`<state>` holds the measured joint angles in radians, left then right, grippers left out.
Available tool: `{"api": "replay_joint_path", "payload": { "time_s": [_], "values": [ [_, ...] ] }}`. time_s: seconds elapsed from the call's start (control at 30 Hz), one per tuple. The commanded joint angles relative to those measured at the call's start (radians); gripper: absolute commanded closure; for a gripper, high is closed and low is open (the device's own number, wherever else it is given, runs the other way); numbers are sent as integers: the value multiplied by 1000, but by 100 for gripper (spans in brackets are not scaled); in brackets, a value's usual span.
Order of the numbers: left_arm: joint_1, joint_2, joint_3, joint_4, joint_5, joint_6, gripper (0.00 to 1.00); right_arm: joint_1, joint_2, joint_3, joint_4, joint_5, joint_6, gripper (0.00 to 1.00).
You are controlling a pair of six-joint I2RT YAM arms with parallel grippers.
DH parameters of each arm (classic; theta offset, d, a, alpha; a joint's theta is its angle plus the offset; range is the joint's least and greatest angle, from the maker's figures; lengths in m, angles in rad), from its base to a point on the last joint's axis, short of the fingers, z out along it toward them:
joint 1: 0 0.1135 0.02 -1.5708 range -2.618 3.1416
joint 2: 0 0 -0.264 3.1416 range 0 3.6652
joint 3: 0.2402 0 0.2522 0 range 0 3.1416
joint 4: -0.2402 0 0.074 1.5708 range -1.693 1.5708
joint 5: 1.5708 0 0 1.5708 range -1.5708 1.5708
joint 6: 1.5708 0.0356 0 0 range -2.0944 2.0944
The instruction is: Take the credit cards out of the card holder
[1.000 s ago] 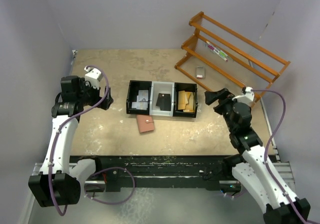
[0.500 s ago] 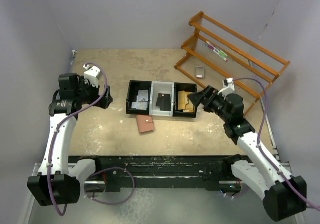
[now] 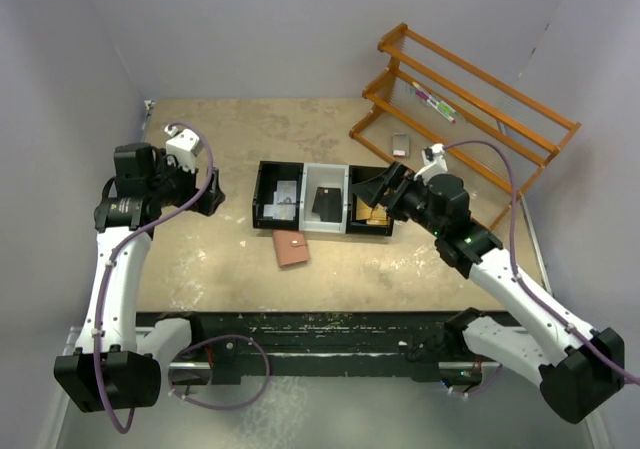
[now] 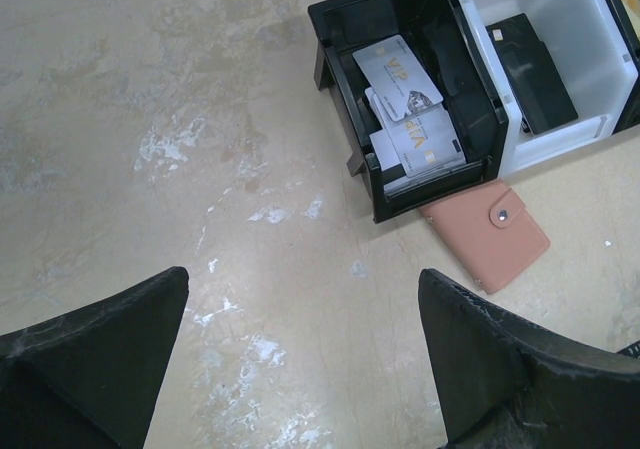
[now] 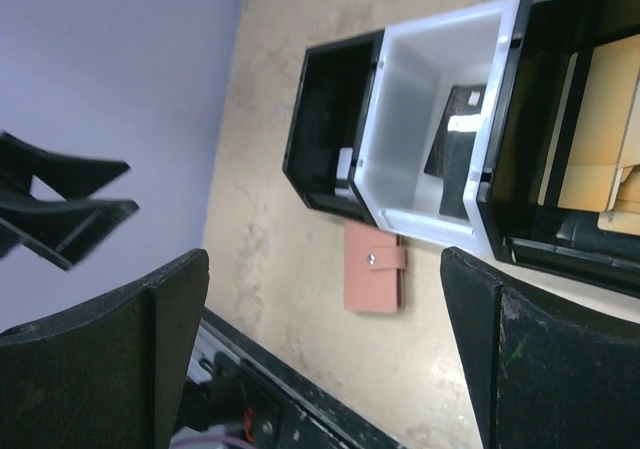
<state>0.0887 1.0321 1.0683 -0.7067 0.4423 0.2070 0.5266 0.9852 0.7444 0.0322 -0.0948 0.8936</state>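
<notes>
Top external view first: the wallet [image 3: 291, 250] lies flat and shut on the table [image 3: 230, 129], just in front of a row of three bins. It sits below the seam between the left black bin [image 3: 275, 224] and the white bin [image 3: 322, 228]. The cards [image 3: 284, 198] lie in that left black bin, pale and overlapping. From the left wrist the cards [image 4: 408, 117] show gold print, and the wallet [image 4: 487, 239] sits right at the bin's near corner with its snap tab done up; whether it touches the bin I cannot tell. Black cards rest in the white bin, and tan paper [image 3: 372, 205] lies in the right black bin [image 3: 368, 230].

The left gripper [image 3: 212, 191] hangs well left of the bins, its fingers [image 4: 90, 359] spread wide with nothing between them. The right gripper [image 3: 385, 194] hovers over the right black bin, tilted toward the row. In its own wrist view the right gripper [image 5: 320, 259] is likewise spread wide and empty. A wooden rack [image 3: 470, 109] stands at the far right.
</notes>
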Motion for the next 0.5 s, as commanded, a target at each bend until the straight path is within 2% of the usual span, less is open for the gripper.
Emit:
{"api": "replay_joint_path", "payload": {
  "time_s": [0.0,0.03,0.1,0.17,0.3,0.47],
  "values": [
    [-3,-12,48,0,10,37,1,-25,-27,-54,139,-24,82,0],
    [-4,-15,47,-2,9,38,1,-3,9,-32,136,-12,50,0],
    [-3,-17,47,-4,9,39,1,108,130,96,-43,126,-16,0],
    [-3,-15,47,-6,11,38,1,226,234,181,-132,248,-51,0],
    [-3,-8,50,-17,-1,43,1,371,397,250,-146,362,-62,0],
    [-3,-7,57,-34,-9,59,1,542,631,440,-247,511,-74,1]
  ]
}}
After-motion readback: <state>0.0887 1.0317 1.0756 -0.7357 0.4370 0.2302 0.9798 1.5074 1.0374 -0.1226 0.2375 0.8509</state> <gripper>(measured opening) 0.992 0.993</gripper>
